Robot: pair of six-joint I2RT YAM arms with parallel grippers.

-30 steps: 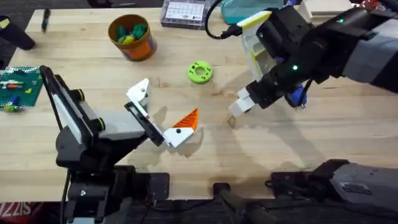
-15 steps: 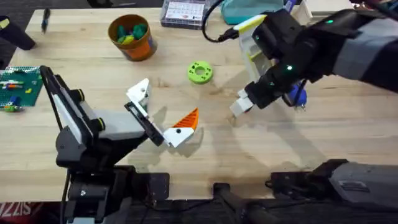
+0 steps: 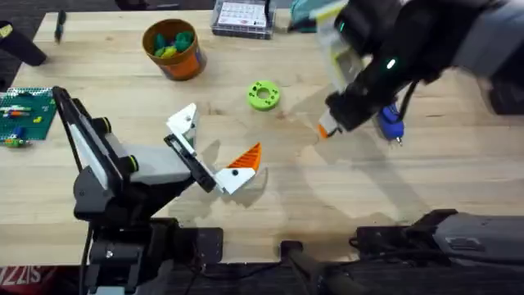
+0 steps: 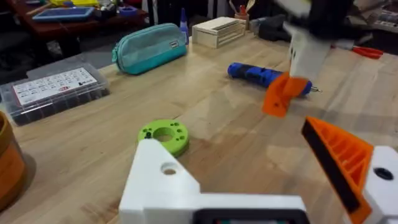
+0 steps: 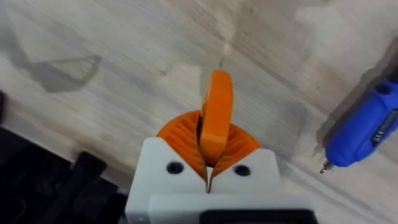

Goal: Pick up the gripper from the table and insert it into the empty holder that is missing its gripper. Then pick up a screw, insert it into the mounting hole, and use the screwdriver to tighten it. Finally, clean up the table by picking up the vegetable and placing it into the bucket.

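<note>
My right gripper point(image 3: 327, 127) hangs above the table's middle right, shut on the small orange wedge gripper point(image 5: 216, 118), which sticks out between its ribbed pads. The same wedge point(image 4: 283, 96) is clear of the wood. My left gripper point(image 3: 214, 138) rests open at the centre. One of its fingers is the bare white holder point(image 3: 184, 119) with a mounting hole point(image 4: 168, 168), and the other carries an orange tip point(image 3: 246, 157). The blue screwdriver point(image 3: 391, 123) lies just right of my right gripper. The orange bucket point(image 3: 172, 47) stands at the back left. The screw is in a hole of the green round disc. The green round disc point(image 3: 263, 95) is not the vegetable.
A clear labelled parts box point(image 3: 241, 16) and a teal pouch point(image 4: 149, 46) sit along the far edge. A green baseplate with small bricks point(image 3: 23, 115) lies at the left edge. Bare wood stretches across the near right.
My right gripper has risen from the table and shifted slightly right and back, now carrying the orange wedge. The left arm has stayed still.
</note>
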